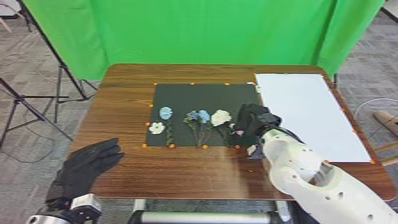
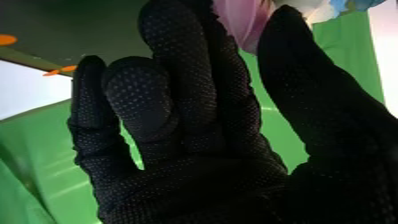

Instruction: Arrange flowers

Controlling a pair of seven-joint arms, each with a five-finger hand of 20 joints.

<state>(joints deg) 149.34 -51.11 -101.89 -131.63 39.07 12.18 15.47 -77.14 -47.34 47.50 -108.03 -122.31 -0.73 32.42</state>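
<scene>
In the head view, my right hand (image 1: 253, 120) is over the right part of the dark mat (image 1: 200, 91), beside a small pink flower (image 1: 238, 132). The right wrist view shows the pink flower (image 2: 238, 19) pinched between the fingers and thumb of my right hand (image 2: 191, 175); its stem is hidden. To the left on the mat lie a white flower (image 1: 220, 118), blue flowers (image 1: 203, 116), a light-blue flower (image 1: 166, 112) and a small white flower (image 1: 156, 128). My left hand (image 1: 89, 162) is off the table's left front edge, fingers straight and empty.
A large white board (image 1: 306, 107) covers the right side of the brown table (image 1: 178, 172). Orange markers dot the edges of the mat and board. Green cloth (image 1: 213, 32) hangs behind the table, and black stand legs (image 1: 62, 75) are at the left.
</scene>
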